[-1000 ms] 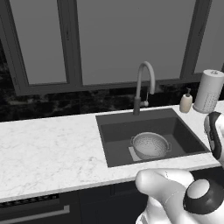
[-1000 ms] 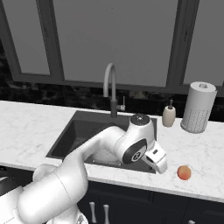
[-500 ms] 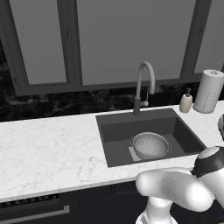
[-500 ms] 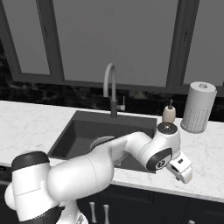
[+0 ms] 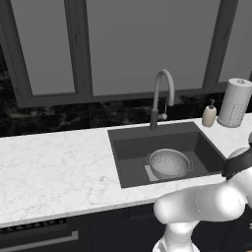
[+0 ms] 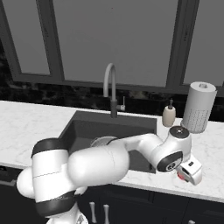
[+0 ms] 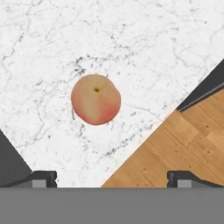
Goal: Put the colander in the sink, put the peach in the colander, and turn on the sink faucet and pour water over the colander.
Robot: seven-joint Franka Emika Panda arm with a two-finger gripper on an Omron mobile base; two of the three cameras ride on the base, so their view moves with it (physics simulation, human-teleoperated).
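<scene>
1. Left base view: colander (image 5: 169,164) sits in sink (image 5: 166,152), below faucet (image 5: 162,98).
2. Right base view: gripper (image 6: 191,171) hangs over counter edge, peach (image 6: 180,176) barely visible beneath.
3. Hand view: jaws spread wide, empty; peach (image 7: 96,99) near centre, clear of the counter edge.

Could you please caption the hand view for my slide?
Open gripper hovers above the small round orange-red peach on white marble counter.

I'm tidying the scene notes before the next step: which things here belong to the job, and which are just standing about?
Part of the job:
- colander, already in the sink
- peach, on the marble counter, below the open gripper

Just standing about:
- sink faucet
- soap dispenser
- paper towel roll
</scene>
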